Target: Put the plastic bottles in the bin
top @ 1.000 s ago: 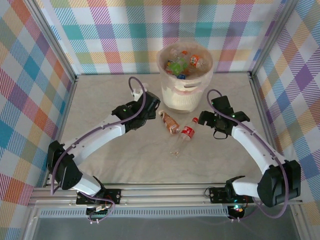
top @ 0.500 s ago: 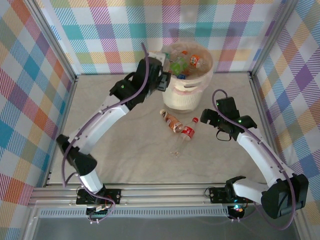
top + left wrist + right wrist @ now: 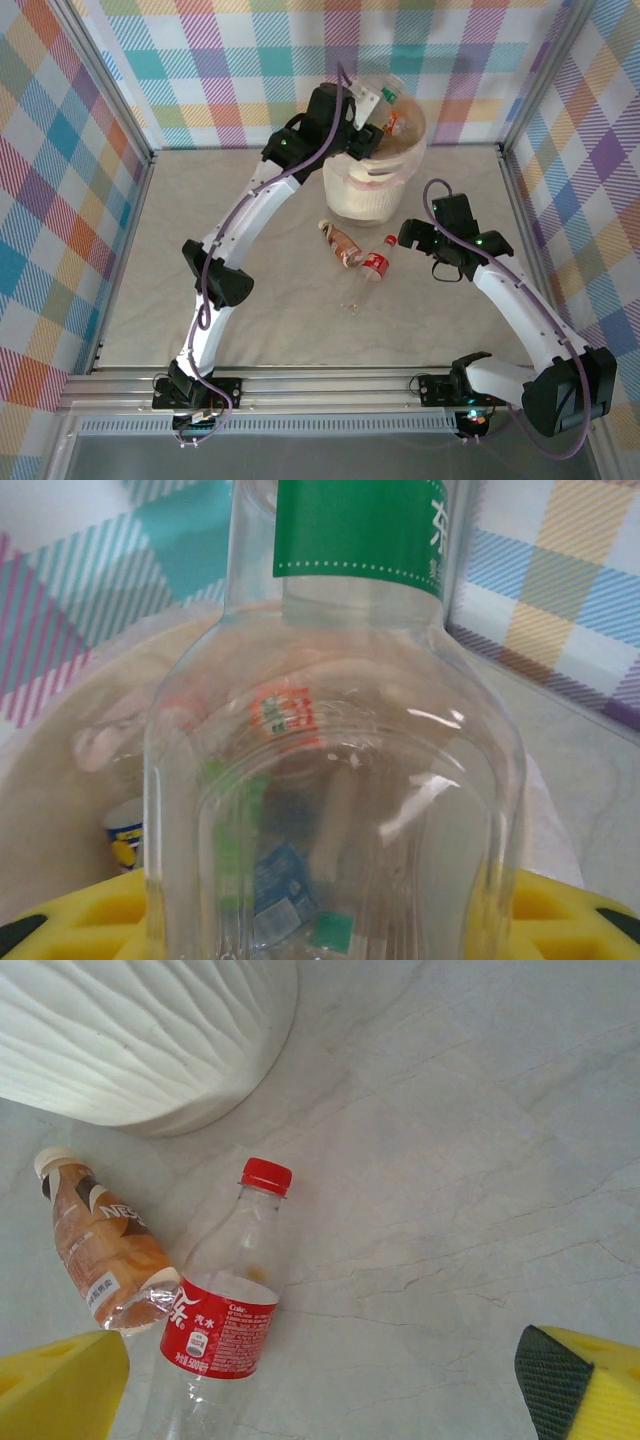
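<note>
1. The right pincer [image 3: 410, 237] hangs with its fingers spread wide and nothing in them, over the middle of the counter [image 3: 230, 250].
2. Below it lie two bottles on their sides, just in front of the bin: a red-label bottle [image 3: 225, 1320] and a brown-label bottle [image 3: 105, 1250]. They seem to touch.
3. Both look empty, so they are probably light, thin-walled, slick and apt to roll or dent. The labelled middle, taken crosswise, looks the safest hold.
4. The bin [image 3: 365, 195] stands at the middle of the counter's far edge, with several bottles already inside.
5. Above its rim the left pincer [image 3: 352, 128] pinches a green-label bottle [image 3: 340, 730] round its wide body, over the opening.
</note>
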`<state>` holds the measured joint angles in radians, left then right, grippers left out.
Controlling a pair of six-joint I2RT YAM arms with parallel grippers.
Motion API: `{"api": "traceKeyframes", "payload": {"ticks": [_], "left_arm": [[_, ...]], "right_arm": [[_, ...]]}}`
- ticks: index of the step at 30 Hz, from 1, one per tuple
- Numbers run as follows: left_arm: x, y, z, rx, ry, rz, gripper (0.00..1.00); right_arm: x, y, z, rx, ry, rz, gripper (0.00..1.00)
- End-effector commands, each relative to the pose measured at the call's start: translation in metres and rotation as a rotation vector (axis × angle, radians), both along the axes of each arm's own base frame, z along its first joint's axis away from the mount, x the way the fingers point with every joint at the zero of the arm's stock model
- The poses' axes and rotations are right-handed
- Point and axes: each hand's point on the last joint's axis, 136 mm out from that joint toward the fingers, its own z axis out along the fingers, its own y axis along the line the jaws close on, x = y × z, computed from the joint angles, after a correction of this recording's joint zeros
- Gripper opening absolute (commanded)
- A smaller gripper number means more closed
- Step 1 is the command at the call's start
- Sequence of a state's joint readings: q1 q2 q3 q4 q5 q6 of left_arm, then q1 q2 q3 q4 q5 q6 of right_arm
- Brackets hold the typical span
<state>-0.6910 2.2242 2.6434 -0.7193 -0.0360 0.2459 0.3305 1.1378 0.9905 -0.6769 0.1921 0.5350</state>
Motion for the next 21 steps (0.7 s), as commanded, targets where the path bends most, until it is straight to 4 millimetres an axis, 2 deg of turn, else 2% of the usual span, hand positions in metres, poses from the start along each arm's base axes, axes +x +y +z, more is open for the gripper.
{"api": "traceKeyframes", "payload": {"ticks": [1,8,13,14,21], "left_arm": [[0.003,-0.015,0.024,-0.046,-0.106,-0.094,0.35],[0.018,-0.029,-0.003,-0.028,-0.100,-0.121,0.38],[0.018,-0.036,-0.018,-0.028,-0.065,-0.160,0.50],[0.018,-0.038,-0.020,-0.026,-0.062,-0.163,0.56],[0.019,-0.038,-0.018,-0.038,-0.065,-0.161,0.77]], "right_arm": [[0.005,0.009,0.016,0.046,-0.050,0.025,1.00],[0.001,0.011,0.015,0.061,-0.040,0.030,1.00],[-0.001,0.007,0.019,0.051,-0.052,0.016,1.00],[-0.001,0.006,0.020,0.052,-0.056,0.015,1.00],[-0.002,0.004,0.022,0.045,-0.063,0.008,1.00]]}}
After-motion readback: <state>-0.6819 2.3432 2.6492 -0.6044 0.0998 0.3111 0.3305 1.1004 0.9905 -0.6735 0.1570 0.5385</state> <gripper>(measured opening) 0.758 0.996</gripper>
